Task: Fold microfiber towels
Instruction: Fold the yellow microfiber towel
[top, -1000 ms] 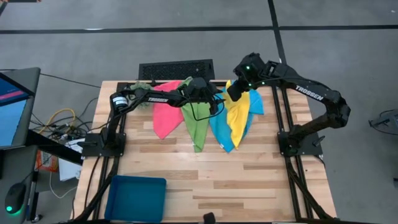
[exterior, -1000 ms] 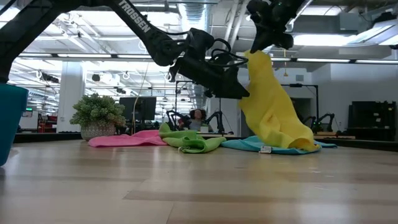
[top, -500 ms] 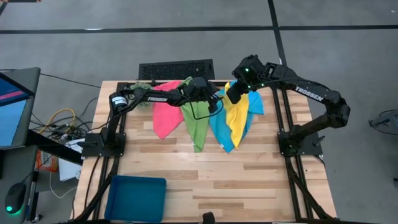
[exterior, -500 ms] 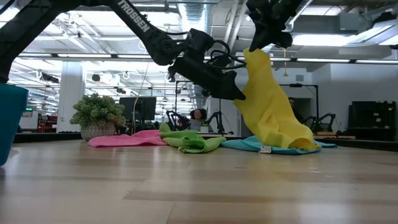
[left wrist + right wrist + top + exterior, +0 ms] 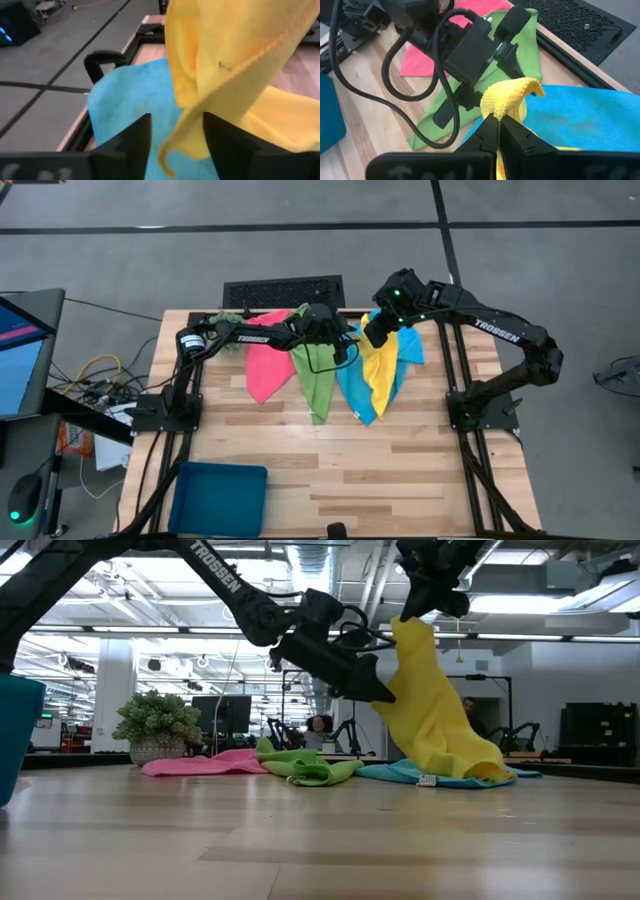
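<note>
The right claw is holding the yellow towel lifted by one corner above the blue towel, far on the tabletop. The left claw is narrowing around its hanging edge, suggesting a second grip for spreading.

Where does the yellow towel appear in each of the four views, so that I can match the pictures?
High view: yellow towel, upper middle, below the right gripper.
Low view: it hangs right of centre, lower end on the blue towel.
Left wrist view: fills the upper right, an edge between the left jaws.
Right wrist view: a bunched corner pinched at centre.
Shared landmark: the blue towel beneath.
</note>
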